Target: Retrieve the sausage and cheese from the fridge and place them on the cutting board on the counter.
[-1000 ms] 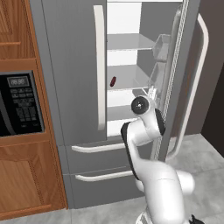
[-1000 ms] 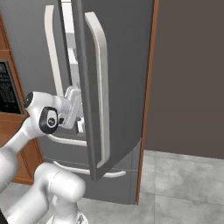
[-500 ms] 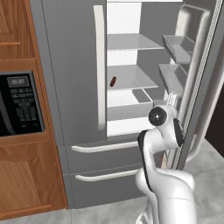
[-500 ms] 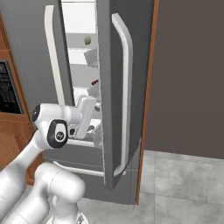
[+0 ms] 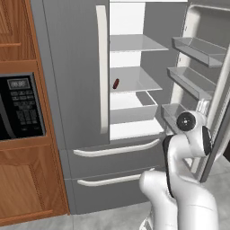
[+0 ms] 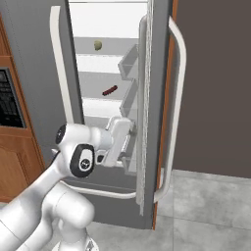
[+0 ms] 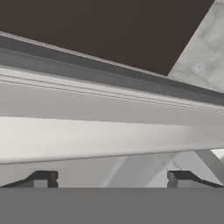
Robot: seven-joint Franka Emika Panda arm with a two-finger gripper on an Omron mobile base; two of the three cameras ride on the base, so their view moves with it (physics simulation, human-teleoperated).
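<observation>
Item: fridge, right door swung open. I note the sausage on a middle shelf, at 9 o'clock of the opening; cheese one shelf higher. My gripper stands spread wide, empty, against the door's inner edge.

The fridge has a smooth, matt grey skin like painted metal, with glossy white plastic-looking handles and drawer bars. Its inner shelves and door bins look like smooth white-grey plastic with a soft sheen. The sausage is dark red-brown and slightly glossy; the cheese is pale and dull. The cabinet is warm brown wood with visible grain. The microwave front is glossy black. The floor is mottled grey stone tile. The arm is smooth glossy white plastic.
</observation>
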